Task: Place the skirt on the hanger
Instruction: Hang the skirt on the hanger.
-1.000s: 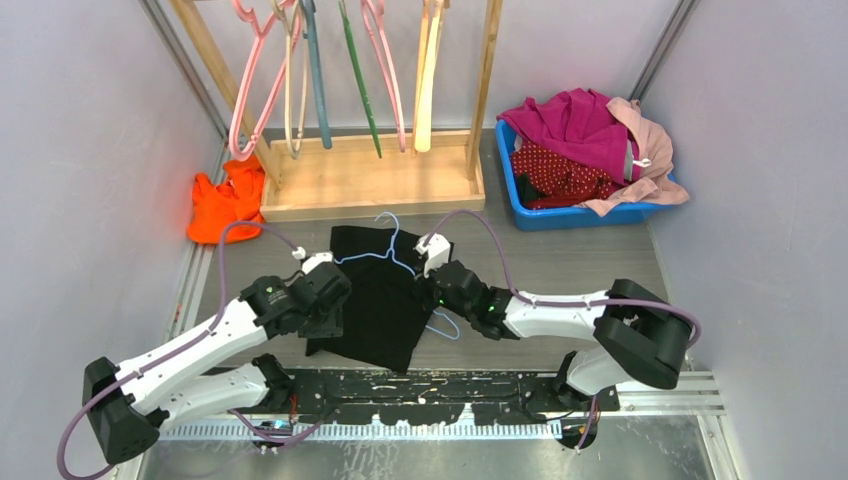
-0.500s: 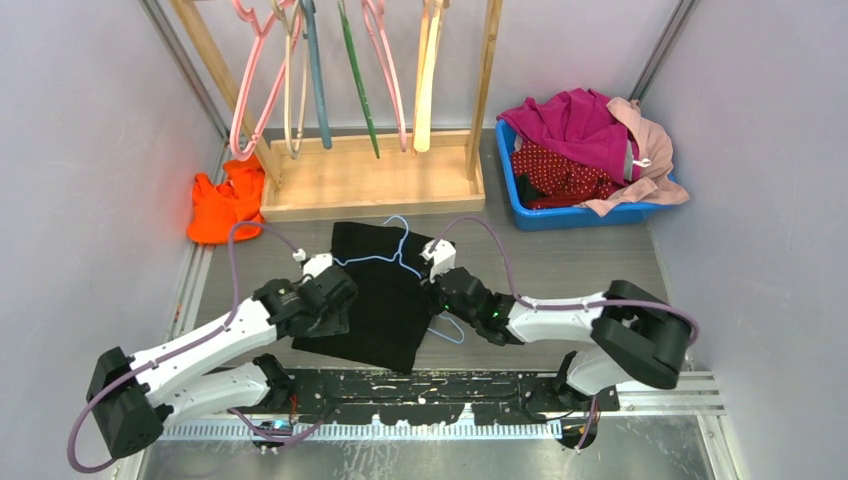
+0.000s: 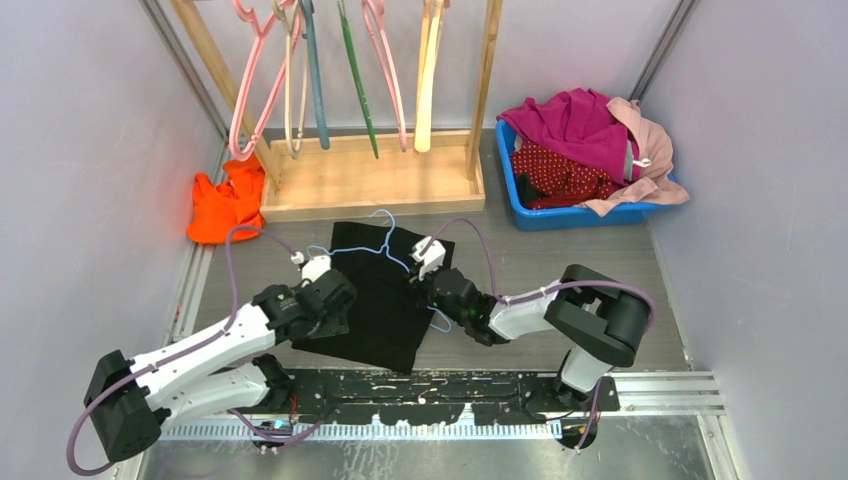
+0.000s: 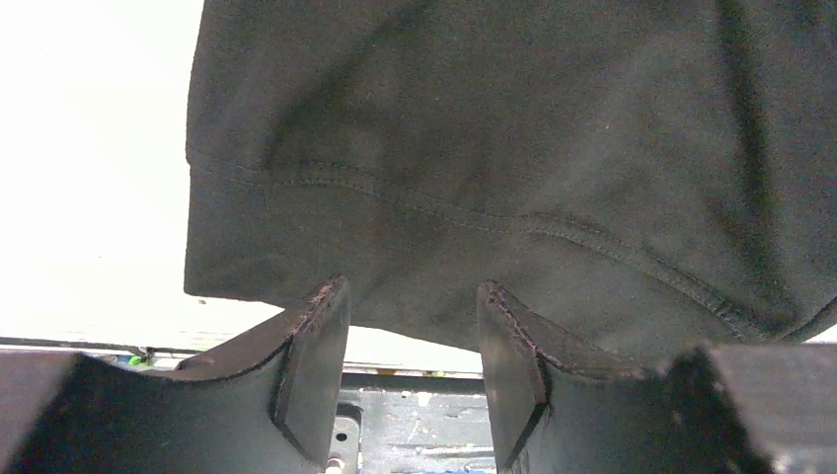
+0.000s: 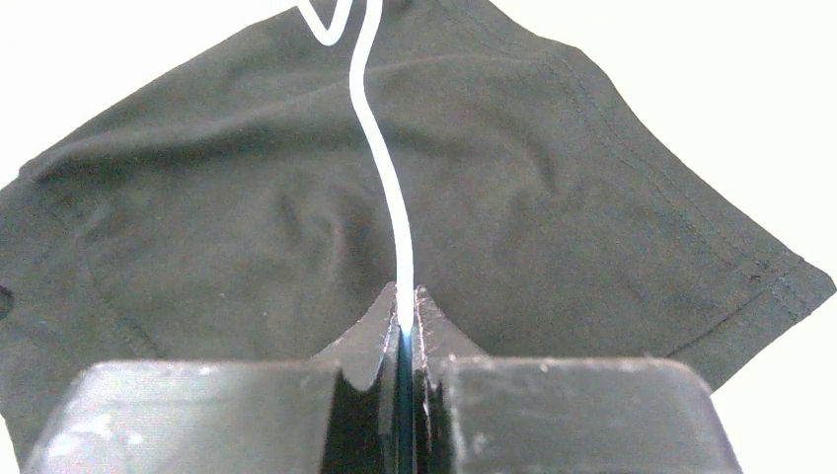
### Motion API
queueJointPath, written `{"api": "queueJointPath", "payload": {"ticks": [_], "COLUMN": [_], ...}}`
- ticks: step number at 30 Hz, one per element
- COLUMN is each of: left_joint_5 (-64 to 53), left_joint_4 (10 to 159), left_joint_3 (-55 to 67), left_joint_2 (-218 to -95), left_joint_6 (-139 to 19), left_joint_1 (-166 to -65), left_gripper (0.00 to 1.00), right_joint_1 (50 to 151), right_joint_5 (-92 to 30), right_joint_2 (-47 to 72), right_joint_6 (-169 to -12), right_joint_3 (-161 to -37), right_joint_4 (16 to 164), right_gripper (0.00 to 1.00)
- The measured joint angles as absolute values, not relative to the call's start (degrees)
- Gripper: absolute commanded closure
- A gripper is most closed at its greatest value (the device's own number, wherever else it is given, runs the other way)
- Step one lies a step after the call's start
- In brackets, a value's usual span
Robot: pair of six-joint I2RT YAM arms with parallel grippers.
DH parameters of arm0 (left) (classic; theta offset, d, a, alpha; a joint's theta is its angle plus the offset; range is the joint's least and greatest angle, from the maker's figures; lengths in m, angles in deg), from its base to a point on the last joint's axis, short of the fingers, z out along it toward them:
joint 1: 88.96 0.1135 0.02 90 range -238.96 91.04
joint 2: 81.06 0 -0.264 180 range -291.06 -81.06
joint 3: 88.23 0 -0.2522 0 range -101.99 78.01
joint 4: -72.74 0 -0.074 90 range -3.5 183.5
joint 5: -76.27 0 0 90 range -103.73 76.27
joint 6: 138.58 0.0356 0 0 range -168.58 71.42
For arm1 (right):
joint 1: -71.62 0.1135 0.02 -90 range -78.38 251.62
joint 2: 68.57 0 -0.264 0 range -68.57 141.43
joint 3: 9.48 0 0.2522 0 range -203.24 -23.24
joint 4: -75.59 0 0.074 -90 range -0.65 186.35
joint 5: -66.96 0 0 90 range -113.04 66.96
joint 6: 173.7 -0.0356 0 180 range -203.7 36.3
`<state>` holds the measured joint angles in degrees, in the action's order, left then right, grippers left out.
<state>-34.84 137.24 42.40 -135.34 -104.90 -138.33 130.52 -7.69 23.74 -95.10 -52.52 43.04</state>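
1. The dark red garment with small white dots lies bunched in the blue plastic bin at the far right of the grey table. It is well apart from both arms.
2. A plain magenta garment and a pale pink garment are heaped over the dotted garment. Its visible strip runs roughly left to right along the bin, and which end is the top cannot be told.
3. The thin pink plastic clothes hanger hangs at the left end of the wooden rack. Its long axis runs up and down the top view, with its hook end cut off by the top edge.
4. A second pink hanger hangs further right on the rack.
5. The right gripper is clenched on a pale blue wire hanger that lies across a black garment spread on the table.
6. The left gripper is released, its jaws apart at the hem of the black garment and pinching nothing.
7. An orange cloth lies left of the rack.
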Motion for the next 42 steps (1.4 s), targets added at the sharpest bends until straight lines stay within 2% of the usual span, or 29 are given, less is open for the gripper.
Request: {"api": "queueJointPath", "payload": {"ticks": [5,18,24,31,42], "left_joint_5": [-35.2,-35.7,-36.3,-36.8,-38.9], "left_joint_4": [137.3,137.8,138.1,139.3,141.9], "left_joint_3": [42.6,43.7,43.7,42.9,33.2], "left_joint_2": [-134.4,-132.0,-129.9,-128.2,-125.3], "left_joint_6": [-105.2,-105.3,-105.4,-105.4,-104.1], "left_joint_1": [-138.3,-138.3,-138.3,-138.3,-138.3], "left_gripper": [0.50,0.50,0.50,0.50,0.50], "right_joint_1": [130.7,131.4,131.6,131.6,131.6], "right_joint_5": [-5.8,-1.3,-2.8,-6.6,-6.1], "right_joint_2": [26.4,24.5,10.4,-6.7,-26.6], "right_joint_6": [-92.6,-84.4,-83.8,-84.2,-88.0], "right_joint_3": [-52.7,-53.6,-53.7,-57.8,-62.3], "right_joint_4": [40.5,40.6,49.0,65.2,90.0], "right_gripper": [0.99,0.99,0.99,0.99,0.99]}}
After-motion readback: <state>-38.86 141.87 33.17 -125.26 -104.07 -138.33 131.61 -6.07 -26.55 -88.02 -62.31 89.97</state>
